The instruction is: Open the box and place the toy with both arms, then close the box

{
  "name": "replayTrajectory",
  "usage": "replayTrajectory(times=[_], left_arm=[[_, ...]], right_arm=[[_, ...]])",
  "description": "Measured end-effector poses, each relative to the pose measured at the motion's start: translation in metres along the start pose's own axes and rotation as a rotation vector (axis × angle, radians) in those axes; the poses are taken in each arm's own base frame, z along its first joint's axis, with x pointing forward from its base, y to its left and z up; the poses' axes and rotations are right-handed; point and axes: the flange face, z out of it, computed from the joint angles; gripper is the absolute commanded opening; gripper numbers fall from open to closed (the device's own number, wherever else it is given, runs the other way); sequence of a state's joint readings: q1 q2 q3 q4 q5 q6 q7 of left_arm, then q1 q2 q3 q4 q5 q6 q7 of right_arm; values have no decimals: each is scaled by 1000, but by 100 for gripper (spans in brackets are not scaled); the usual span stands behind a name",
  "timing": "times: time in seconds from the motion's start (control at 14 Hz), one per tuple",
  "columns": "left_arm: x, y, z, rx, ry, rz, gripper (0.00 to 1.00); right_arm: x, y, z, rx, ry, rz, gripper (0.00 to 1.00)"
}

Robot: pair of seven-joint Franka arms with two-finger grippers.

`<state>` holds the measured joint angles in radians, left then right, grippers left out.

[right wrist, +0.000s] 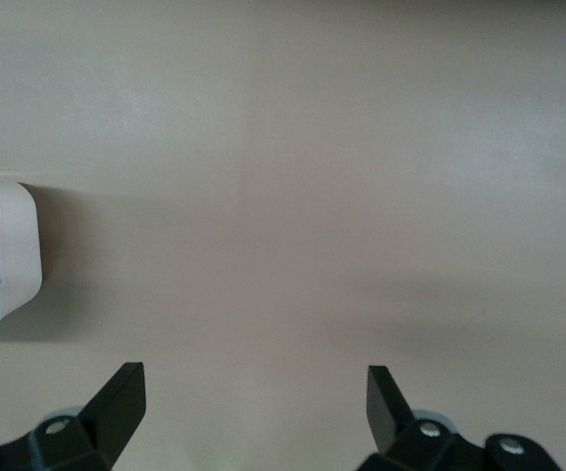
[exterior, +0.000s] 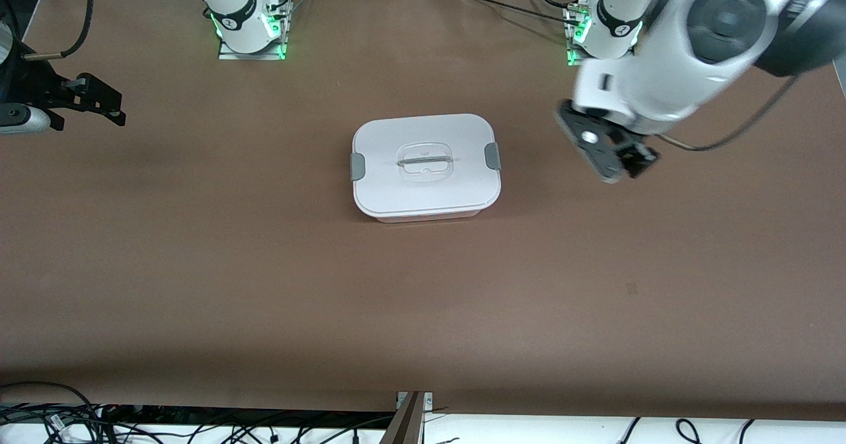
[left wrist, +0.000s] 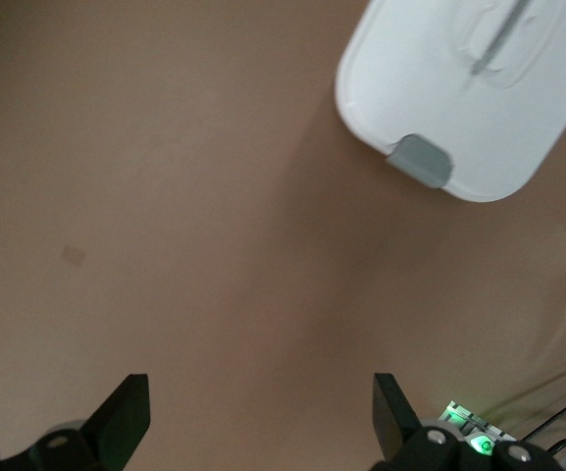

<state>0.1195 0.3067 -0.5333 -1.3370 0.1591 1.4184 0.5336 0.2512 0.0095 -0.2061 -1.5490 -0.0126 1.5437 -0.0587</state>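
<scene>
The box stands shut in the middle of the table, its white lid on and a grey clip at each end. The toy is out of view. My left gripper hangs open and empty over bare table, beside the box toward the left arm's end. In the left wrist view its jaws stand wide apart, with the box and one clip ahead. My right gripper is open and empty over the right arm's end of the table. In the right wrist view the box shows at the edge.
The brown table has the arm bases along its edge farthest from the front camera. Cables lie near the left arm's base. More cables hang below the table's near edge.
</scene>
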Motion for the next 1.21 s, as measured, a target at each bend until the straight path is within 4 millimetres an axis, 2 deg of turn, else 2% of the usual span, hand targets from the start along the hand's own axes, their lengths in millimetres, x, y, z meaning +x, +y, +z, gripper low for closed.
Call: replayTrajectory(times=[0.14, 0.43, 0.57, 0.71, 0.93, 1.21], left_arm=[[-30, -36, -3, 52, -42, -48, 100], [-73, -72, -41, 107, -14, -99, 100], [-97, -98, -36, 92, -14, -159, 100], [-110, -123, -30, 94, 24, -244, 100], [-119, -128, -28, 44, 73, -453, 100], [-130, -102, -26, 12, 88, -700, 100]], right_arm=[[0, 0, 0, 0, 0, 0, 100], [0, 0, 0, 0, 0, 0, 100], [0, 0, 0, 0, 0, 0, 100], [0, 0, 0, 0, 0, 0, 100], [0, 0, 0, 0, 1, 0, 100], [7, -1, 12, -3, -20, 0, 100]])
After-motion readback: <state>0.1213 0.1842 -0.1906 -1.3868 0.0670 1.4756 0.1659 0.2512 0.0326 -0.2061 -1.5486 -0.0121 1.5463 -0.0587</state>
